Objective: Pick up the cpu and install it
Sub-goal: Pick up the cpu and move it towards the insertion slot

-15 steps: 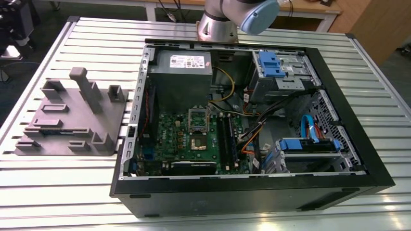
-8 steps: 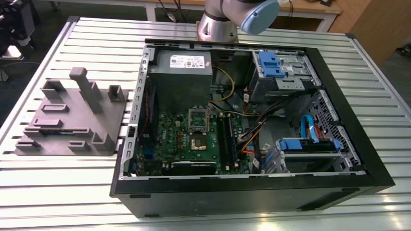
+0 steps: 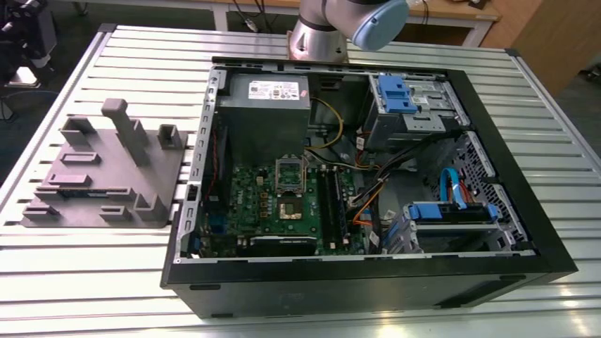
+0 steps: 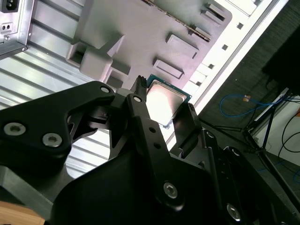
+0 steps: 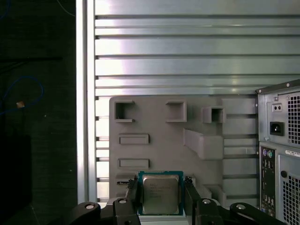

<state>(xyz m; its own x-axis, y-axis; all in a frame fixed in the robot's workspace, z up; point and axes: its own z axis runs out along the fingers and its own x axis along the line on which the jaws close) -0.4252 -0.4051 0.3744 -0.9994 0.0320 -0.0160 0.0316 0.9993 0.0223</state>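
In both wrist views the cpu point(image 5: 161, 194) point(image 4: 165, 100), a flat square chip with a silver top and a green edge, sits between two black fingers. My gripper point(image 5: 161, 188) point(image 4: 163, 107) is shut on it, one finger point(image 5: 135, 193) against each side. Chip and gripper hang well above the grey fixture block point(image 5: 197, 136) point(image 4: 140, 33), which lies on the slatted table beside the computer case. In the exterior view the green motherboard point(image 3: 253, 193) lies inside the open case, its dark square socket point(image 3: 289, 205) uncovered and the socket's metal lid point(image 3: 289, 170) standing open just behind it.
The black computer case point(image 3: 376, 282) lies open-side up on the slatted metal table point(image 3: 94, 267). Inside are a power supply point(image 3: 264, 91), blue drive brackets point(image 3: 399, 91), and loose cables point(image 3: 376, 186) beside the motherboard. The arm's base point(image 3: 319, 35) stands behind the case. The fixture block point(image 3: 98, 176) has upright posts.
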